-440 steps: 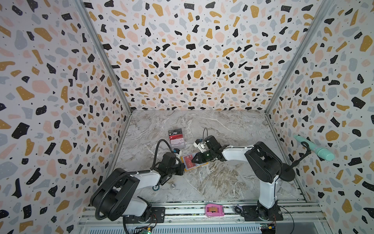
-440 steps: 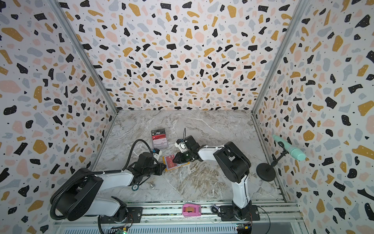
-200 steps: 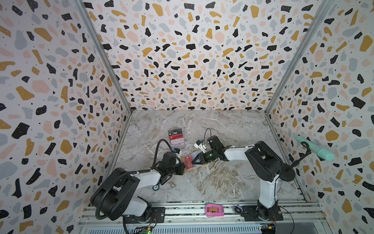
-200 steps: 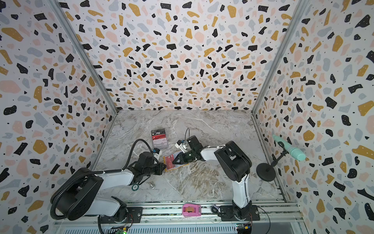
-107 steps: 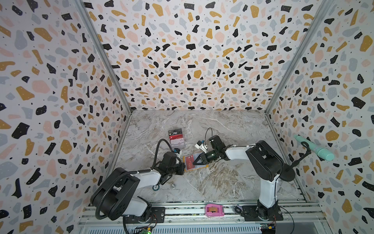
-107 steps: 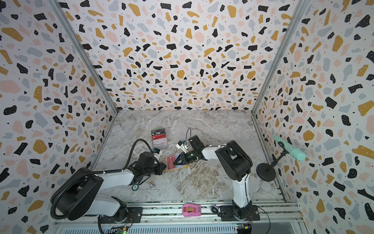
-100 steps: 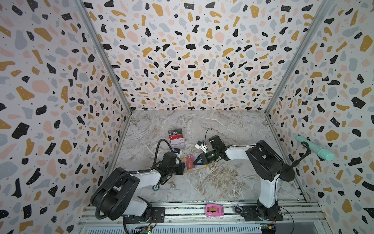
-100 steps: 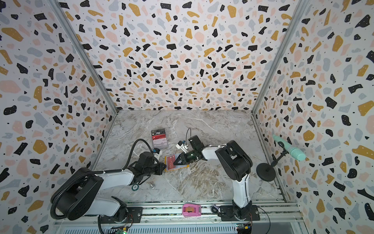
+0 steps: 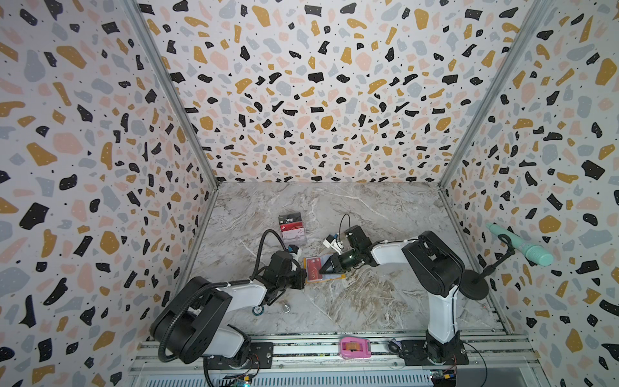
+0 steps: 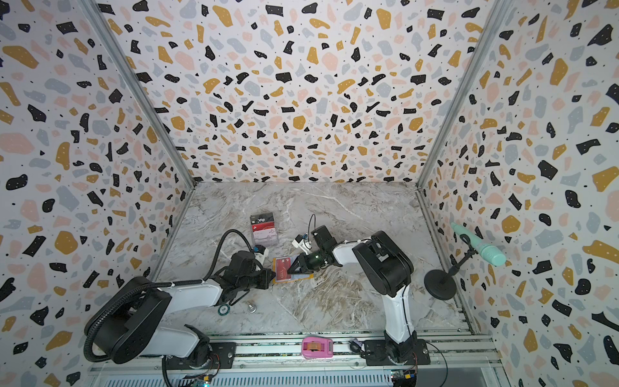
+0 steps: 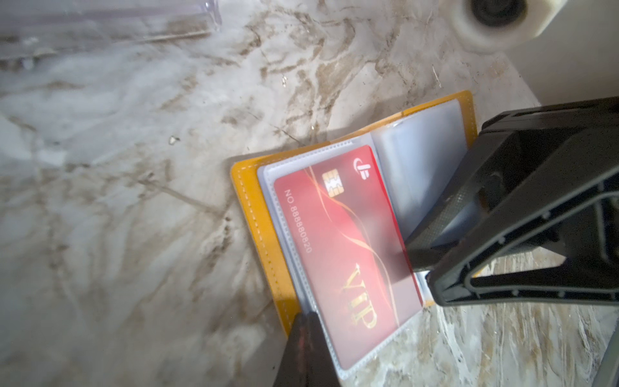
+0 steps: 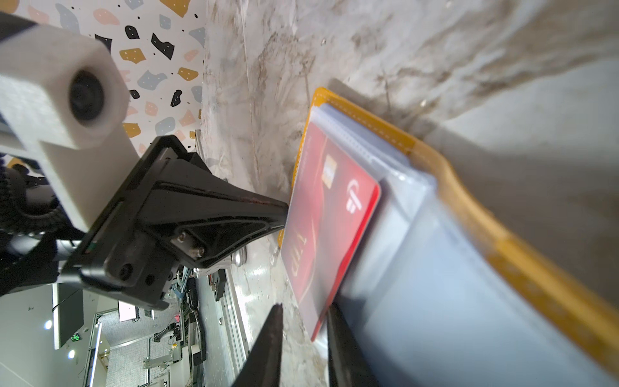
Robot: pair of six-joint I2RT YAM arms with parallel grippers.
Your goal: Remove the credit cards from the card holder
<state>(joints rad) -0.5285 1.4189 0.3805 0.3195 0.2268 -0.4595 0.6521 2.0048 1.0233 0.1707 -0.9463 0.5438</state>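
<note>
The mustard-yellow card holder lies open on the marble floor. A dark red VIP credit card sits in a clear sleeve that is raised off the holder. My left gripper is shut, its tips against the holder's outer edge. My right gripper is open a little. The red card's corner lies between its fingers, one finger close against the sleeve. No white card shows in the holder.
A clear acrylic stand with VIP cards stands behind the holder. A small metal part and a round disc lie near the left arm. A pink tape dispenser sits on the front rail, a teal microphone at the right.
The right gripper has shifted slightly at the holder, and the red card's page looks narrower and more raised than two seconds ago. The left arm has stayed put.
</note>
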